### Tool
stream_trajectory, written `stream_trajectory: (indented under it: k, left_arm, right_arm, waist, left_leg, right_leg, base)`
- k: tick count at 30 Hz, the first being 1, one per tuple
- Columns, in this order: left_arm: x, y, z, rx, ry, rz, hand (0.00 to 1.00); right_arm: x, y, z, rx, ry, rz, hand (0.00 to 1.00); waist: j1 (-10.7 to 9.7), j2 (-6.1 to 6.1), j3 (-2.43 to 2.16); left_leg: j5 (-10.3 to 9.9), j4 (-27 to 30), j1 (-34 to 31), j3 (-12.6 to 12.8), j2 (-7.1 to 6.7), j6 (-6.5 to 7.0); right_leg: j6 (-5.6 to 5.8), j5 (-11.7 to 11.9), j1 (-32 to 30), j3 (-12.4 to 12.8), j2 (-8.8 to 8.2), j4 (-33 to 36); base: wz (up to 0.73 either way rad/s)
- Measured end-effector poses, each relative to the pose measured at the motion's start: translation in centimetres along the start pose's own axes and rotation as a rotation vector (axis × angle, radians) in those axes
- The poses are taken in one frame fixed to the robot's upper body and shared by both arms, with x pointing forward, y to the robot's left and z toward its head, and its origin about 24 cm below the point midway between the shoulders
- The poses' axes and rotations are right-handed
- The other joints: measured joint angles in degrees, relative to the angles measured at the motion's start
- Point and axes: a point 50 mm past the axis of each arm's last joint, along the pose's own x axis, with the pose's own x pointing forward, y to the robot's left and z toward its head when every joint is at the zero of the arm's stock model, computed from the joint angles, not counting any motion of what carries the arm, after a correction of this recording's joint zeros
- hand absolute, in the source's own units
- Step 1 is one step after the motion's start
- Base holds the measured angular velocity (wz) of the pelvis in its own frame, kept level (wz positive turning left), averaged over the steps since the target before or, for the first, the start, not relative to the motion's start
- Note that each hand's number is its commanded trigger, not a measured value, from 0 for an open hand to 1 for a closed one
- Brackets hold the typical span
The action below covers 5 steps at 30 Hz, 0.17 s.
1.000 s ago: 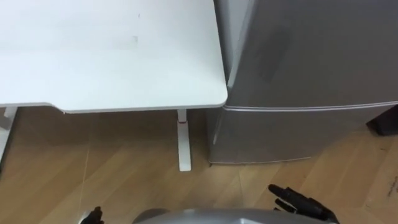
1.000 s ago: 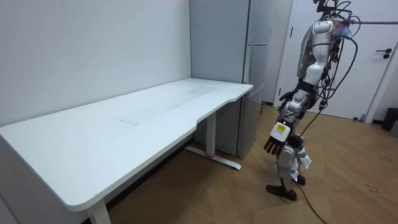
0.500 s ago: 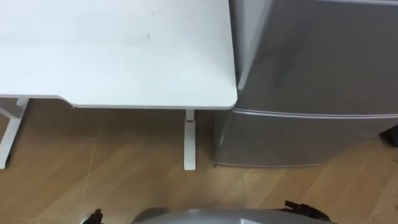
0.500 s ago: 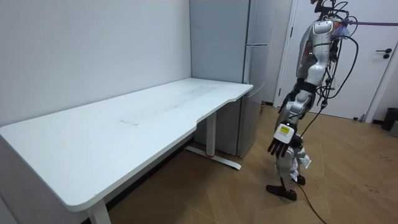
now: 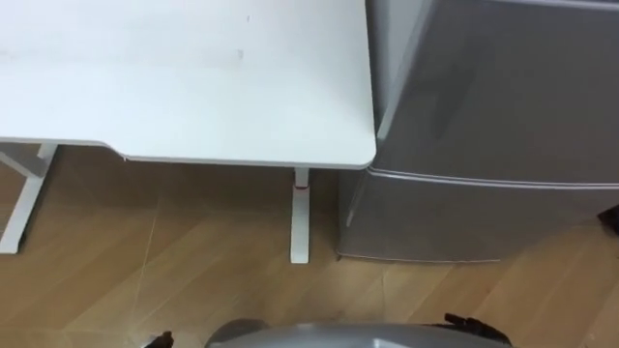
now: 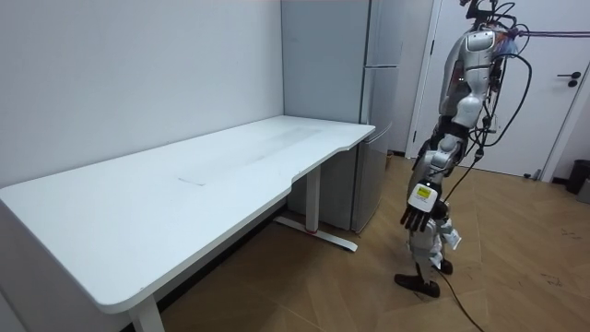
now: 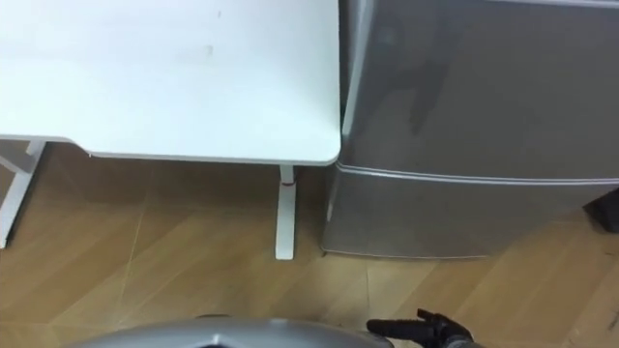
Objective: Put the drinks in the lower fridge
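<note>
The grey fridge (image 5: 484, 106) stands straight ahead and to my right, both doors shut. A seam separates its lower door (image 5: 464, 220) from the upper one. My right hand (image 7: 418, 331) shows at the bottom edge with dark fingers stretched out, well short of the lower door and holding nothing. A tip of my left hand (image 5: 161, 340) peeks in at the bottom left. In the room view I stand upright on the wooden floor about a step from the fridge (image 6: 367, 111), and the left hand (image 6: 417, 208) hangs at my side with relaxed fingers, holding nothing.
A white table (image 5: 193, 77) butts against the fridge's left side, its white leg (image 5: 300, 217) close to the fridge's lower corner. A dark object (image 5: 611, 218) sits at the right edge. Behind me in the room view is a white door (image 6: 521, 83).
The eye view has shifted, so table and fridge sit further right. My right hand has sunk to the bottom edge. In the room view the hanging left hand swung slightly to the room view's right.
</note>
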Motion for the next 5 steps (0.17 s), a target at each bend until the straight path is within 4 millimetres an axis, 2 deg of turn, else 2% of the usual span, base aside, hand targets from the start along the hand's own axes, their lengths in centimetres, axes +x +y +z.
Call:
stream_trajectory:
  k: [5]
  left_arm:
    - [-0.04, -0.67, 0.08, 0.02, 0.018, -0.013, 0.0]
  right_arm:
    - [-0.01, -0.15, -0.3, 0.03, 0.013, -0.026, 0.0]
  waist:
    - [-0.1, 0.73, -0.02]
  left_leg:
    - [0.0, 0.1, 0.1, 0.0, 0.0, 0.01]
  right_leg:
    - [0.0, 0.0, 0.0, 0.2, 0.0, 0.0]
  base:
    - [0.0]
